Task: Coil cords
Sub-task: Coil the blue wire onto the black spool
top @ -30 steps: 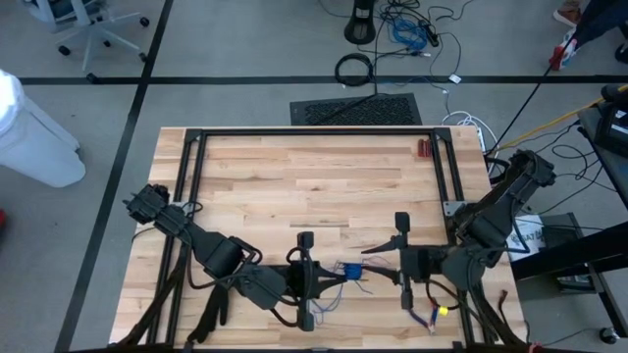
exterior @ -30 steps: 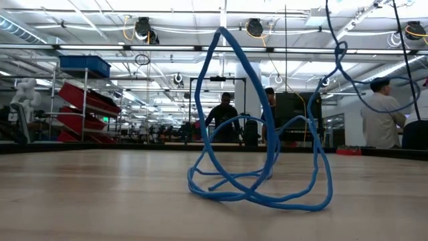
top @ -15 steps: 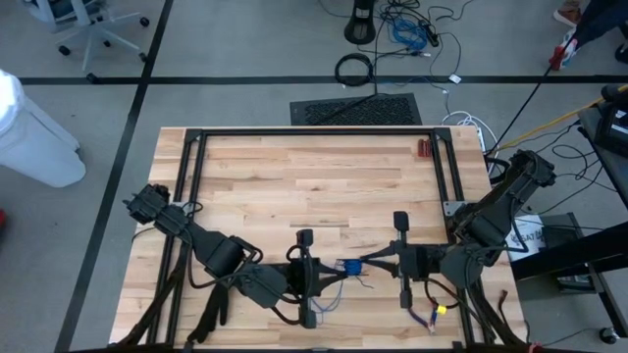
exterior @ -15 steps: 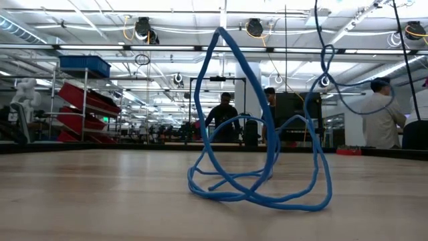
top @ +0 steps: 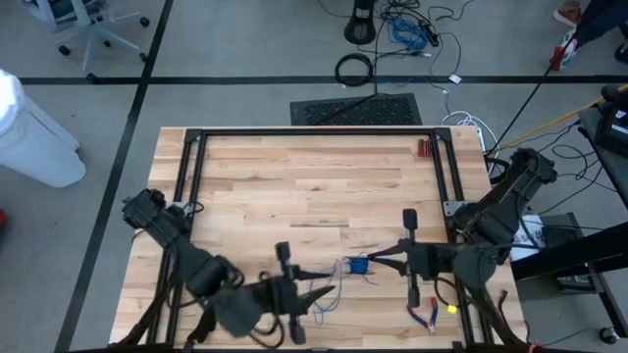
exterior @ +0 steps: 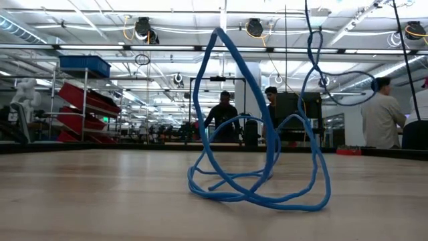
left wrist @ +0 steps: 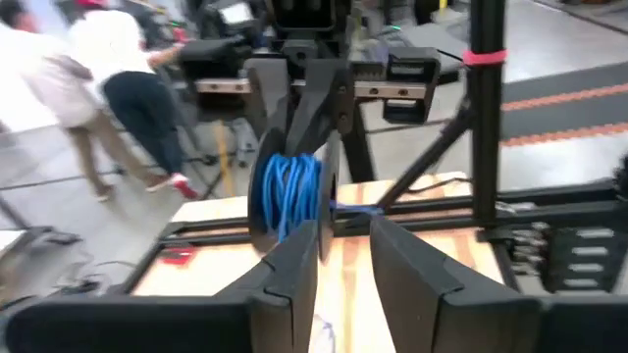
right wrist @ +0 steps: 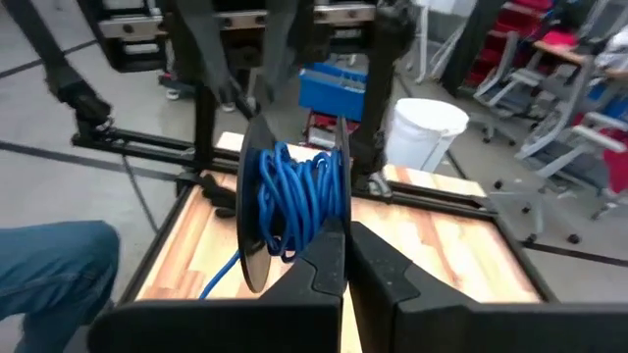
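Blue cord point(right wrist: 294, 211) wound on a dark spool point(right wrist: 257, 211).

The tabletop point(top: 324, 186) is pale wood planks, edged by a black frame point(top: 314, 131) along its far side and both flanks. Loose blue cord point(exterior: 257, 181) lies in tangled loops on the wood near the front edge, some loops standing upright off the surface. A small red object point(top: 422, 149) rests near the far right corner, beside the frame.
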